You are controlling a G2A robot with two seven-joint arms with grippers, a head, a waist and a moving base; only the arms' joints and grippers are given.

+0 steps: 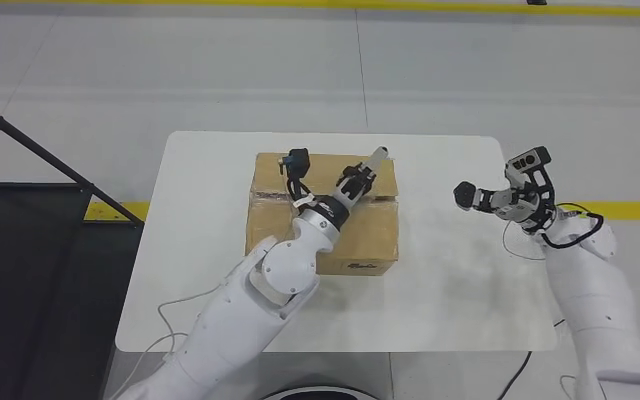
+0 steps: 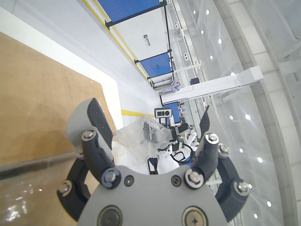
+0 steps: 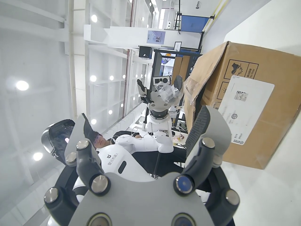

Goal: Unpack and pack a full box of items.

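1. Presently, left gripper (image 2: 150,109): fingers (image 2: 100,121) spread wide, not clamped. One ribbed pad touches a loose strip of clear packing tape (image 2: 141,137). The opposite finger stands apart from it.
2. Clear packing tape: crumpled, with nothing inside. It lies between the left fingers, low in the gap toward the palm, leaning on the one pad. Whether it is truly carried or merely rests there, I cannot tell.
3. Cardboard box (image 1: 365,235): brown, directly beneath the left gripper, which hangs over the box's far right corner. The top panel is flat with a taped seam. In the right wrist view, a flap edge with torn tape bulges outward at one end. The box stands on the middle of the table, nearer the far edge.
4. Right gripper (image 3: 143,128): fingers wide, nothing between them. It is held above the table near the right edge, well apart from the box.
5. Table (image 1: 450,280): white, rounded corners, carries the box.
6. Step in hand, by judgement: unpacking. The tape is being removed from the box, which is still closed, and no item is out yet.
7. Next move, by judgement: calls for a firm closure on the bag before any travel, since a slack, slippery bag against a single pad would likely slide out. After that, a move of the grippers to the two ends of the box's seam, to open the flaps there.
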